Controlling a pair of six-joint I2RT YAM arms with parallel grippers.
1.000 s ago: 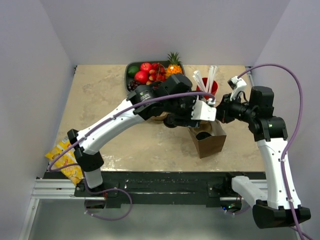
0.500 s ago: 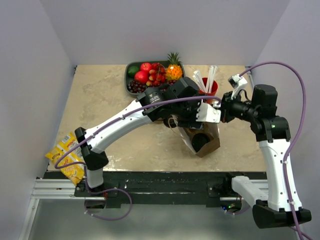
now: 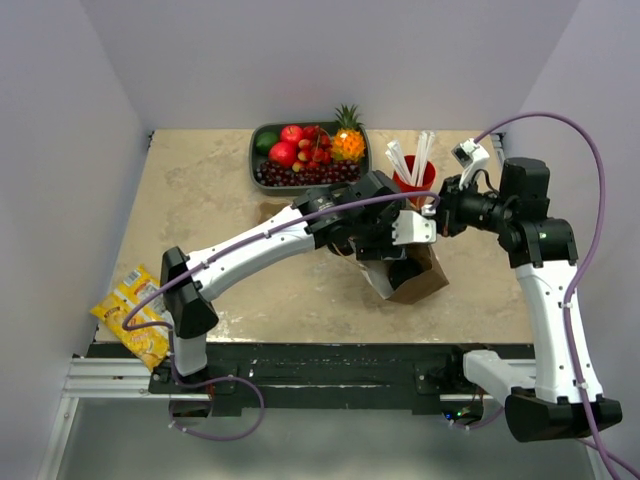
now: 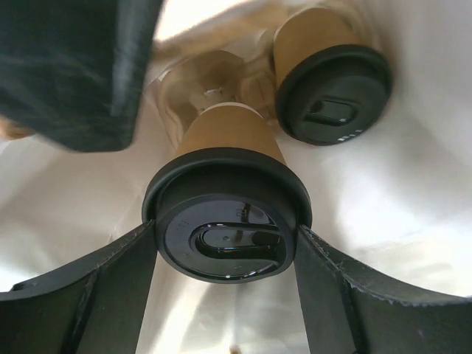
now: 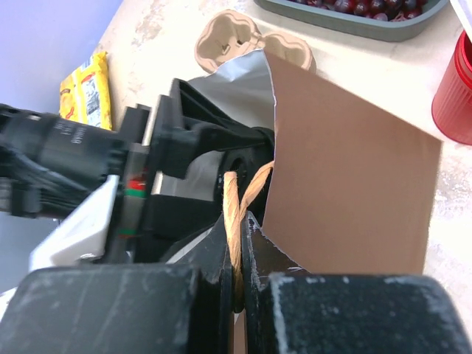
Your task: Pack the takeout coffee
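A kraft-brown coffee cup with a black lid (image 4: 225, 228) sits between my left gripper's fingers (image 4: 96, 295), which press on both sides of the lid. It is inside the white-lined brown paper bag (image 3: 420, 280). A second lidded cup (image 4: 332, 88) stands deeper in the bag. My left gripper (image 3: 400, 262) reaches into the bag's mouth. My right gripper (image 5: 237, 221) is shut on the bag's twisted paper handle (image 5: 234, 192) and holds the bag's wall (image 5: 346, 199) up. In the top view the right gripper (image 3: 437, 212) is at the bag's far edge.
The tan two-hole cup carrier (image 5: 236, 37) lies to the left of the bag. A red cup of white straws (image 3: 413, 175) stands just beyond the bag. A grey fruit tray (image 3: 256, 150) is at the back. A yellow snack packet (image 3: 135, 315) lies at the near left edge.
My left gripper has gone further into the bag with the cup. The bag has tipped toward the left arm. My right gripper keeps its hold on the handle and has risen slightly.
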